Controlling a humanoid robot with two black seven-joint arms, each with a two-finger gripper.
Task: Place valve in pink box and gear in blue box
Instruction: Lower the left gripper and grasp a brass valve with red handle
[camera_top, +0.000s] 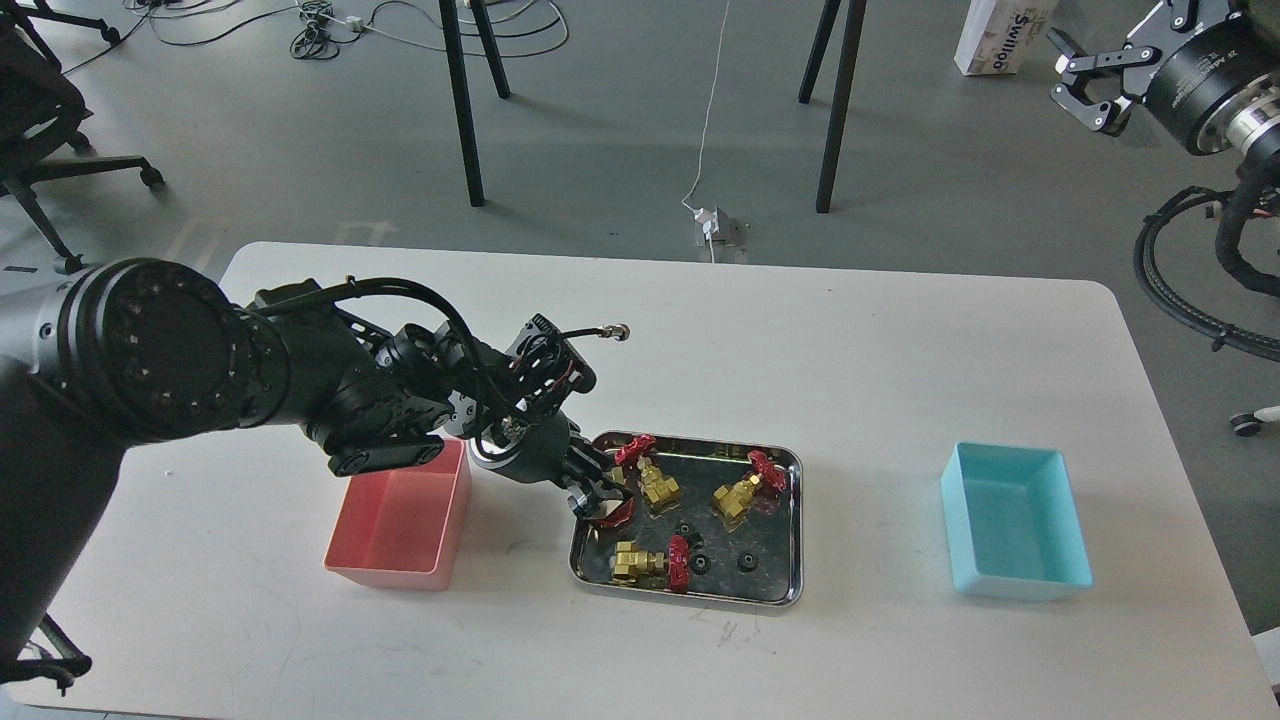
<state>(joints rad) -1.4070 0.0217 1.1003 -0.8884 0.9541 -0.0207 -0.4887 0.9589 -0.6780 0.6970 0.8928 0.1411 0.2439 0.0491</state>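
Note:
My left gripper (598, 497) is over the left end of the steel tray (790, 600) and is shut on a valve (614, 514). Only that valve's red handwheel shows below the fingers. Three more brass valves with red handwheels lie in the tray, at the back left (652, 482), back right (742, 493) and front left (645, 563). Three tiny black gears (746, 562) lie between them. The pink box (402, 520) stands empty just left of the tray, partly under my left arm. The blue box (1015, 520) stands empty at the right. My right gripper (1082, 72) is open, raised far off the table at the top right.
The white table (850, 350) carries the tray in the middle and a box on each side. A cable end (618, 328) sticks out from my left wrist. Table legs, cables and a chair are on the floor behind.

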